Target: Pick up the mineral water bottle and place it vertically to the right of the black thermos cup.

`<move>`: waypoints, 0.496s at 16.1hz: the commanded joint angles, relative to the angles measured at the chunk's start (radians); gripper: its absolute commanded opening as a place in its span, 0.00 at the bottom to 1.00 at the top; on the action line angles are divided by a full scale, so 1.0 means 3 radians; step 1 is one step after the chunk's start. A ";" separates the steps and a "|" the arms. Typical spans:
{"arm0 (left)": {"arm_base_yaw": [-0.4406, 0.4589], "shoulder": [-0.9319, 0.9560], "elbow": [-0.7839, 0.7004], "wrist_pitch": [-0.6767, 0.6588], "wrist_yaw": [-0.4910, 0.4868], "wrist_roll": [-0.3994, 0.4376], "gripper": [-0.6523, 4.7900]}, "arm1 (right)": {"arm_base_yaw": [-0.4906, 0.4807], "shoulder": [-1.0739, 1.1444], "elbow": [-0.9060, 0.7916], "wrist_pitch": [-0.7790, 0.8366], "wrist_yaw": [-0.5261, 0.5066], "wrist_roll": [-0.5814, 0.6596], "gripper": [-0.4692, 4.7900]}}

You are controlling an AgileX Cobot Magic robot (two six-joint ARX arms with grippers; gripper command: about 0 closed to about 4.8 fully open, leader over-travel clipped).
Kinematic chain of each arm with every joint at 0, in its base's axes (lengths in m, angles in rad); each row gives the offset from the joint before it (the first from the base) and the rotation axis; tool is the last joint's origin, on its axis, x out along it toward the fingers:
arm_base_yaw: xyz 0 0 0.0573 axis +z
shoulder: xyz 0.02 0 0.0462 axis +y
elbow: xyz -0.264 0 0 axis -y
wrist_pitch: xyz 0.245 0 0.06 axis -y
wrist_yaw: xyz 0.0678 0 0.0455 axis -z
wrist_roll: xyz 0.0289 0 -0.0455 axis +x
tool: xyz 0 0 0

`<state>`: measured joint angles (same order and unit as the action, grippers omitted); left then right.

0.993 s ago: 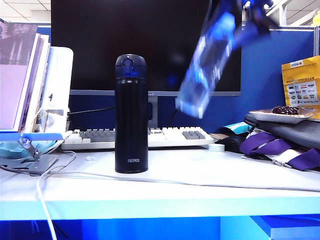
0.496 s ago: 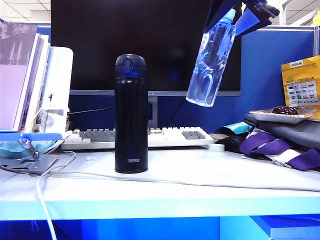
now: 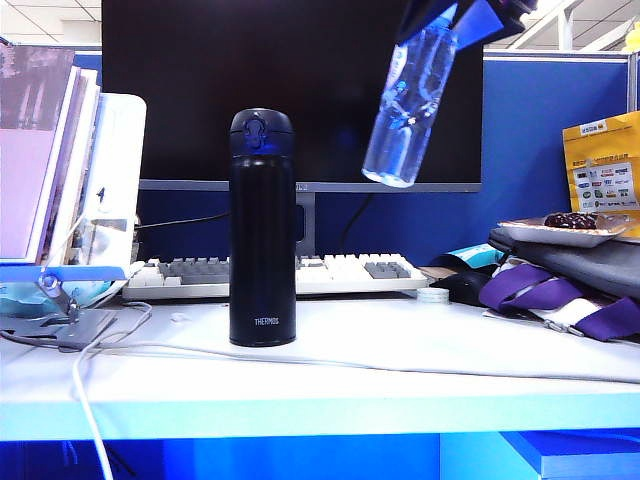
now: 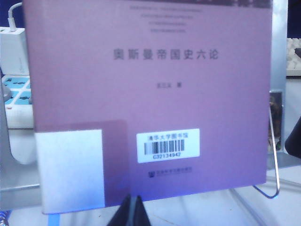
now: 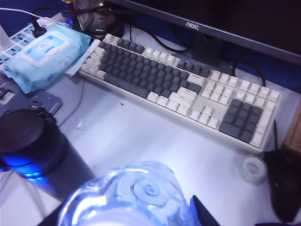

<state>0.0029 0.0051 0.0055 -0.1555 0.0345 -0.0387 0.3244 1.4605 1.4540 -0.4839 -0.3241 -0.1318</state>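
Bottle (image 3: 410, 105) lifted, clamped by right gripper (image 3: 462, 15) high above and right of thermos (image 3: 262, 228), tilted. Left to do: lowering, uprighting, standing on desk (image 3: 400, 350) right of thermos. Left gripper (image 4: 133, 211) idle before book (image 4: 150, 94), apparently pinched closed.

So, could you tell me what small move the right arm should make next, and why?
Probably straighten the mineral water bottle before lowering it: the right gripper holds it tilted, high above the desk and right of the black thermos cup. The left gripper is idle by a book.
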 commanded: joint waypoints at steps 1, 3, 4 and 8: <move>0.0000 -0.0011 -0.0001 -0.0039 0.0014 0.0005 0.11 | 0.0015 -0.0065 0.0042 -0.0154 -0.0182 -0.0005 0.67; 0.0000 -0.0011 -0.0001 -0.0039 0.0013 0.0005 0.11 | 0.0015 -0.0065 0.0042 -0.0322 -0.0184 -0.0084 0.67; 0.0000 -0.0011 -0.0001 -0.0039 0.0013 0.0005 0.11 | 0.0015 -0.0061 0.0042 -0.0348 -0.0141 -0.0102 0.67; 0.0000 -0.0011 -0.0001 -0.0039 0.0013 0.0005 0.11 | 0.0191 0.0141 0.0042 -0.0385 0.0085 -0.0202 0.67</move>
<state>0.0029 0.0048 0.0055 -0.1555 0.0341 -0.0387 0.3656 1.5002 1.4548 -0.6422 -0.3027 -0.1780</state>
